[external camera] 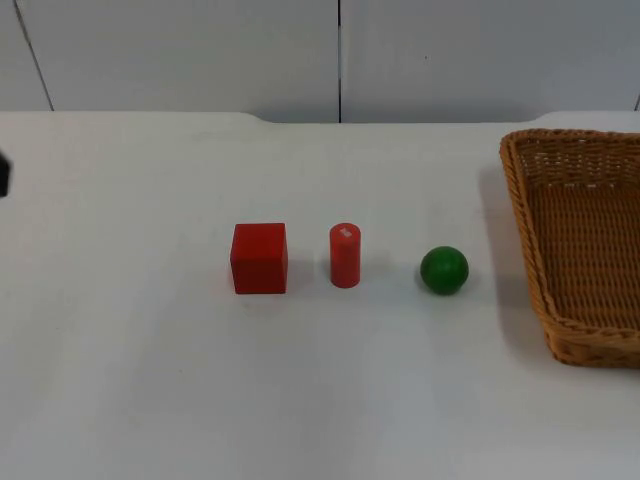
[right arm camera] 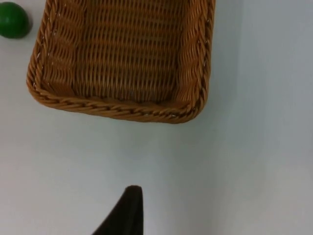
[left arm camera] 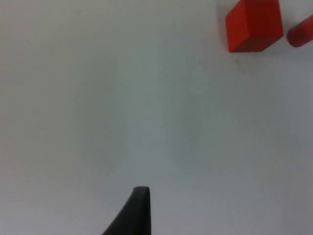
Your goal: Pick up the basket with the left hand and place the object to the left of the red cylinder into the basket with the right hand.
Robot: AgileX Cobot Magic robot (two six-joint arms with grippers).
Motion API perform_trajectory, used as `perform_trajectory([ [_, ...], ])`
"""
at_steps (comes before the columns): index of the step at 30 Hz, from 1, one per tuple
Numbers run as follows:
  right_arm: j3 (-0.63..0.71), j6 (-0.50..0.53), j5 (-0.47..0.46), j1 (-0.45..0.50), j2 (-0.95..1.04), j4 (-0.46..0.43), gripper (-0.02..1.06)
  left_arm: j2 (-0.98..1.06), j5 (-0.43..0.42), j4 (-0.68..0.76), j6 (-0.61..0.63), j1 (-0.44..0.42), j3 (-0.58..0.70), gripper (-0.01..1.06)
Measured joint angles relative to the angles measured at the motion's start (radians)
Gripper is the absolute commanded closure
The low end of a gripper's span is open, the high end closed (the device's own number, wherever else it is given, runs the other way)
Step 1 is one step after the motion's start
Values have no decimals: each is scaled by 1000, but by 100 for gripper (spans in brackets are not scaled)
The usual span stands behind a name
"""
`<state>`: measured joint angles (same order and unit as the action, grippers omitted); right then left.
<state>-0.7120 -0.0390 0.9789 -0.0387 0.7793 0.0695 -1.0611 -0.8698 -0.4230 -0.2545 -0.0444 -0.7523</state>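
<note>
Nothing is held yet: the wicker basket (external camera: 580, 240) sits on the white table (external camera: 130, 380) at the right, well apart from the red cube (external camera: 259, 258) standing just left of the red cylinder (external camera: 345, 255). Whether either gripper is open cannot be told. The left gripper (left arm camera: 139, 196) hovers over bare table near the cube and is far from the basket. The right gripper (right arm camera: 131, 193) waits beside the basket.

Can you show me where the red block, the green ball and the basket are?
red block (external camera: 259, 258): top view, on its front face.
green ball (external camera: 444, 270): top view, middle of the ball.
basket (external camera: 522, 210): top view, on its left rim.
</note>
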Motion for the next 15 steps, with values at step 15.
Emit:
perform_trajectory([
  [15, 0, 0, -2, 0, 0, 0, -1, -603, 67, -28, 26, 385, -518, 7],
])
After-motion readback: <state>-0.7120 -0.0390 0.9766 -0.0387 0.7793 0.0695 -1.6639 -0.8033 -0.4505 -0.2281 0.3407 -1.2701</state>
